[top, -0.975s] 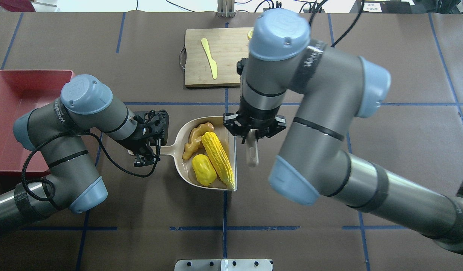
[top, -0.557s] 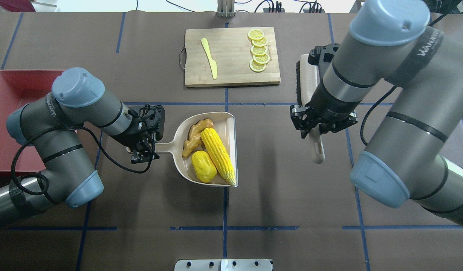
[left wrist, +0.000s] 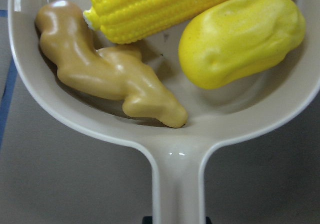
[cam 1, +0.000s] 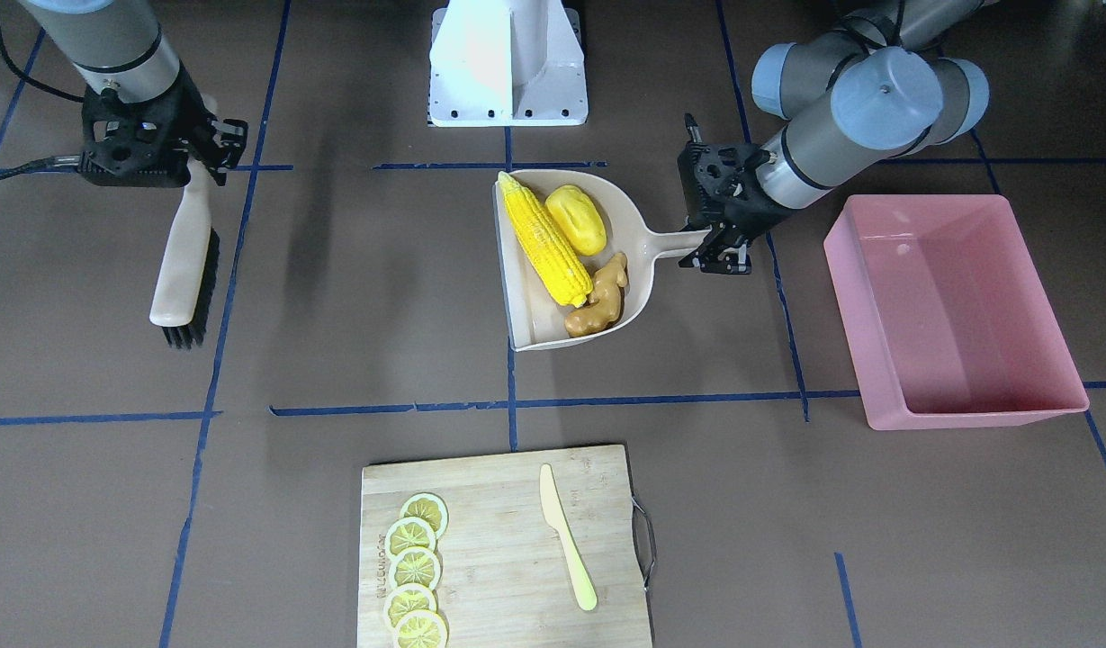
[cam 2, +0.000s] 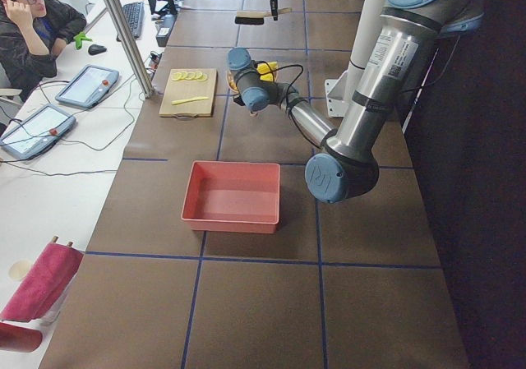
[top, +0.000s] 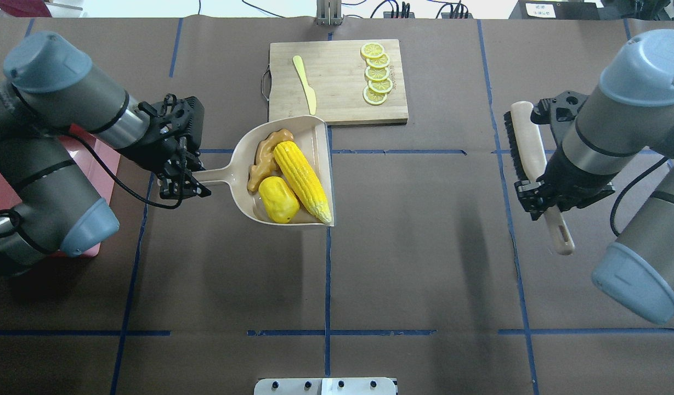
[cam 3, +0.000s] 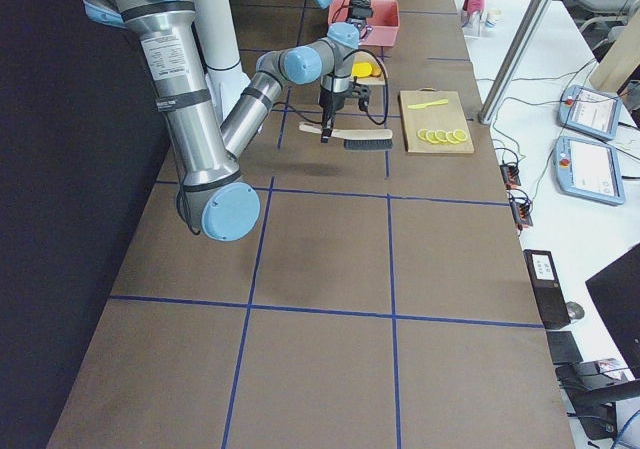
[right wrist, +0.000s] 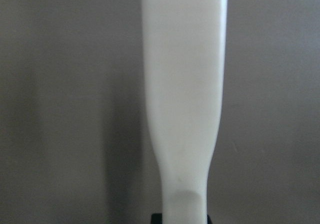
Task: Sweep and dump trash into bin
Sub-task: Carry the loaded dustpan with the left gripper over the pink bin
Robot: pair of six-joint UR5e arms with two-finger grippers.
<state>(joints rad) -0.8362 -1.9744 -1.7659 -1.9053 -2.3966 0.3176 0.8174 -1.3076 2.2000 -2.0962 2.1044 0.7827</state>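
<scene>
The corn cob (top: 302,178), the yellow potato-like lump (top: 278,199) and the ginger root (top: 262,159) lie in the beige dustpan (top: 243,164). My left gripper (top: 177,181) is shut on the dustpan's handle. The left wrist view shows the ginger (left wrist: 105,74), corn (left wrist: 160,4) and lump (left wrist: 240,34) in the pan. The pink bin (cam 1: 854,297) stands empty beside the left arm; in the overhead view the arm mostly hides it. My right gripper (top: 553,200) is shut on the handle of a brush (top: 526,142), far to the right.
A wooden cutting board (top: 337,104) with a pale yellow knife (top: 305,85) and lemon slices (top: 376,74) lies just beyond the dustpan's far edge. Blue tape lines cross the brown table. An operator sits at a side desk (cam 2: 33,24).
My left arm has carried the dustpan with the three foods left and away from the robot, toward the board. My right arm has swung the brush far to the right.
</scene>
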